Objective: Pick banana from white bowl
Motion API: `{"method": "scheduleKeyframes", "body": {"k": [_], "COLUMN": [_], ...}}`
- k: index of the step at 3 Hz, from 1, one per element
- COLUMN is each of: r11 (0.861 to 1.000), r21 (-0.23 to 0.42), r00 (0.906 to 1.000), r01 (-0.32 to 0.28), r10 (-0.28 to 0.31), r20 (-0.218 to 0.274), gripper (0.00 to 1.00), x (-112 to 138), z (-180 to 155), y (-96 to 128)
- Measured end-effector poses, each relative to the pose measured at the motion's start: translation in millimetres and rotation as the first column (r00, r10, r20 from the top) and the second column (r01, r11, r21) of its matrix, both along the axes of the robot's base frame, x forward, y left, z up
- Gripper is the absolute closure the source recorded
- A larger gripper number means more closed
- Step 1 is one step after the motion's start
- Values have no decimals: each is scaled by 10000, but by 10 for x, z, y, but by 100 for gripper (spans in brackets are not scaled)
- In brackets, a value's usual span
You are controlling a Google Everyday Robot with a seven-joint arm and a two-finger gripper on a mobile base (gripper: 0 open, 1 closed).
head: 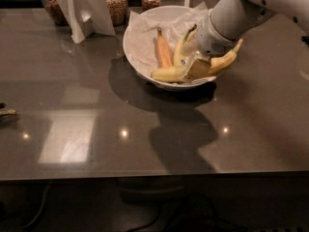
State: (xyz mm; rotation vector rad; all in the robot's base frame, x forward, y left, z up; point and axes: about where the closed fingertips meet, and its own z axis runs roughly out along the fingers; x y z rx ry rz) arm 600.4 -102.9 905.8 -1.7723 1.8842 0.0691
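Observation:
The white bowl (145, 57), lined with crumpled white paper, stands at the back middle of the dark table. The long pale yellow banana (169, 74) lies along the bowl's front rim, and its right end sticks out past the rim. My gripper (195, 66) reaches down into the bowl from the upper right and straddles this banana near its middle. One fingertip (199, 69) presses on its front side, but the gripper is part open, not shut on it. A shorter orange-tinted banana (164, 50) and a yellow-green banana (180, 47) lie behind it in the bowl.
Glass jars (116, 4) of grains and a white card stand (82, 13) line the table's back edge, left of the bowl. A small object (6, 111) lies at the far left edge. The table's front edge runs across the lower part of the view.

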Motion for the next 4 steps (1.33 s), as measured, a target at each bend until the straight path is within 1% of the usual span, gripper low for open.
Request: {"method": "scheduleKeyframes", "body": {"k": [2, 3, 4], "r11": [9996, 9991, 9985], "r21": [-264, -395, -515], "r00": [9993, 9986, 9979], "r01": [53, 133, 192], "r10": [-62, -153, -223], "r20": [-356, -509, -611], "gripper": [41, 42, 46], "x": [25, 44, 55], "z": [-168, -244, -296], "y": [-23, -49, -73]}}
